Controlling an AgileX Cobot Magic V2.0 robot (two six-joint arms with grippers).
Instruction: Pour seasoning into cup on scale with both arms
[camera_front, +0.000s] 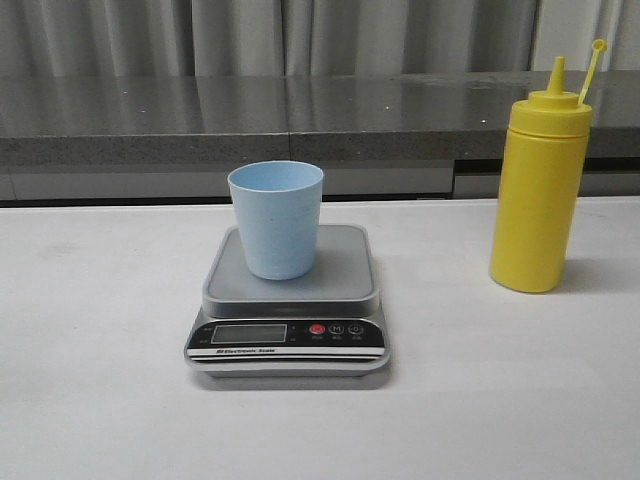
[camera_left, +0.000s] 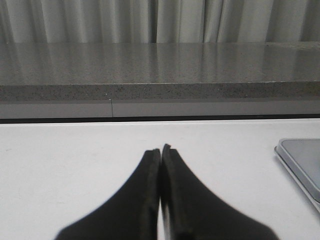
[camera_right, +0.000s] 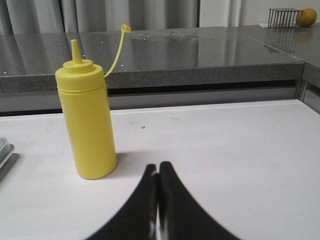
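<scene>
Cup (camera_front: 276, 218) upright on scale (camera_front: 288, 300), bottle (camera_front: 538, 190) standing apart uncapped; both grippers (camera_left: 161, 149) (camera_right: 158, 165) pinched closed, empty; pouring over.

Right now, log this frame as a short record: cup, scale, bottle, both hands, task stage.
cup: light blue cup, upright on the scale platform
scale: electronic scale on the white table, display reading too small to tell
bottle: yellow squeeze bottle, upright on the table right of the scale, cap off the nozzle and hanging on its tether
left hand: shut, empty, well above the table
right hand: shut, empty, near the bottle
task stage: pouring over
</scene>
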